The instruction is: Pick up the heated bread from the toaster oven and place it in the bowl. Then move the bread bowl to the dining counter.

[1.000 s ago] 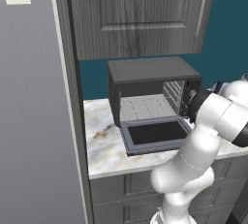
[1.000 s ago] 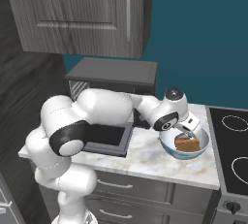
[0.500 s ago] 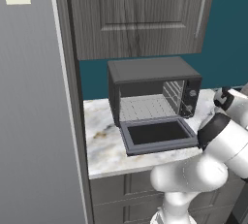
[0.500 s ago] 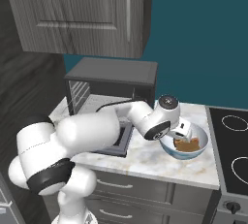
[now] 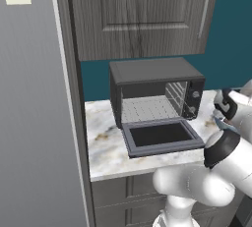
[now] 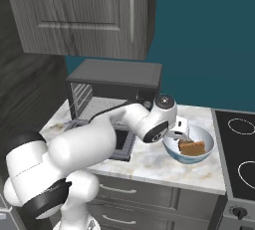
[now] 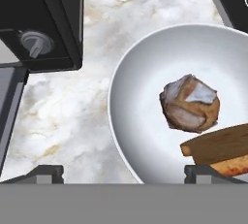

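Observation:
The toaster oven (image 5: 156,93) stands on the marble worktop with its door dropped open and its wire rack bare. Right of it sits the pale blue-white bowl (image 6: 201,137). The heated bread (image 6: 191,148) lies inside the bowl as an orange-brown elongated piece (image 7: 218,146), leaning against the bowl's wall. My gripper (image 6: 182,133) hangs just above the bowl's left rim. In the hand view the gripper (image 7: 125,172) is open, its tips straddling the near rim of the bowl (image 7: 121,121) with nothing between them. The dining counter is out of view.
A round brown roll (image 7: 190,103) also lies in the bowl. A black stove top (image 6: 239,159) borders the worktop on the right. The oven's knob side (image 7: 35,43) is close to the left of the bowl. Dark wood wall cupboards (image 5: 142,14) hang above.
My elbow has swung down and back, uncovering the oven's front. The hand stays over the bowl with its jaws open, and the bread lies in the bowl throughout.

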